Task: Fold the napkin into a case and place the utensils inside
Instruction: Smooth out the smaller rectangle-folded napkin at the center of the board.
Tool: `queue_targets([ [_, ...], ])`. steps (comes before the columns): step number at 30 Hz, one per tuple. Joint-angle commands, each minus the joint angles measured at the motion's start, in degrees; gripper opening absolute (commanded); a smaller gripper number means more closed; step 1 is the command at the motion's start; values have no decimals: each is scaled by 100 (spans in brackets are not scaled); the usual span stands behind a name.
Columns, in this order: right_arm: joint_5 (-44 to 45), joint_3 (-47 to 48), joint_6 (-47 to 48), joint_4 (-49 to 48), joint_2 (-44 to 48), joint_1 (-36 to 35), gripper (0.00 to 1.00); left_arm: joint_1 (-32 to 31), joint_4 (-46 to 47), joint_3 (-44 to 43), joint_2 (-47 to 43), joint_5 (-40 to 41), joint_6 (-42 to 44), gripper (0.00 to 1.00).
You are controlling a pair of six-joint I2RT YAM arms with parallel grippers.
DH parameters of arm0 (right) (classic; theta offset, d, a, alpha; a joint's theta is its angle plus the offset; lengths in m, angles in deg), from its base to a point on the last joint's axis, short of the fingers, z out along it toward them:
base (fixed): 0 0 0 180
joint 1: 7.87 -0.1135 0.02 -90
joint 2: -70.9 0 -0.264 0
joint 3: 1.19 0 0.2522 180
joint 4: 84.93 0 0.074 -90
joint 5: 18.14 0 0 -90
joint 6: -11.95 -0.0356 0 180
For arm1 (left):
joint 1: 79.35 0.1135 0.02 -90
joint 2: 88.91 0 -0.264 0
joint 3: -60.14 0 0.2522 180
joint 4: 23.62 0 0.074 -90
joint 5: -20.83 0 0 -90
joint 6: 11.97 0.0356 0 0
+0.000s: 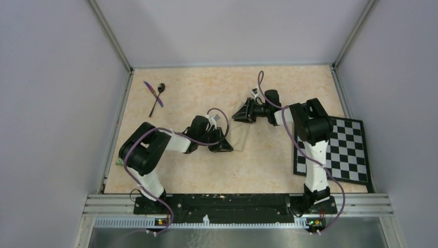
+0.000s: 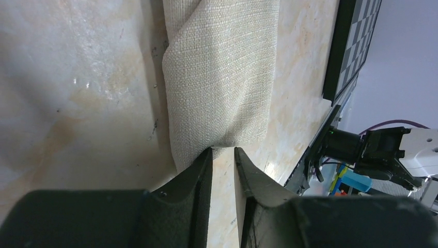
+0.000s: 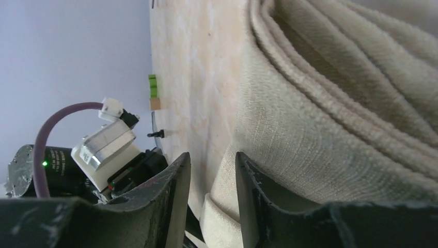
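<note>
The napkin (image 1: 241,133) is a narrow folded beige strip lying mid-table between my two grippers. My left gripper (image 1: 227,146) is at its near end. In the left wrist view the jaws (image 2: 223,150) stand a narrow gap apart with bare tabletop between them, and their tips touch the napkin's (image 2: 222,77) end edge. My right gripper (image 1: 240,116) is at the far end. Its jaws (image 3: 212,155) are apart, with a fold of the layered napkin (image 3: 320,119) in the gap against the right finger. The utensils lie crossed at the far left: black spoon (image 1: 158,97), purple knife (image 1: 153,93).
A black-and-white checkerboard (image 1: 338,150) lies at the right edge of the table, its border also in the left wrist view (image 2: 356,41). Grey walls close in the table on three sides. The left arm's wrist camera (image 3: 103,144) shows beyond the right gripper.
</note>
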Motion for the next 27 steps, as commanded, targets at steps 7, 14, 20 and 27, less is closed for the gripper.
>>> queue_targets([
  [7, -19, 515, 431, 436, 978, 324, 41, 14, -671, -133, -524, 142, 411, 34],
  [14, -31, 448, 353, 141, 277, 495, 41, 24, -1124, -575, -1193, -1, 491, 50],
  [20, 491, 719, 1284, 1392, 212, 495, 40, 265, -1705, -947, -799, 397, 829, 67],
  [27, 939, 930, 2055, 2731, 1144, 497, 43, 462, -1321, -1290, 245, 482, 1081, 75],
])
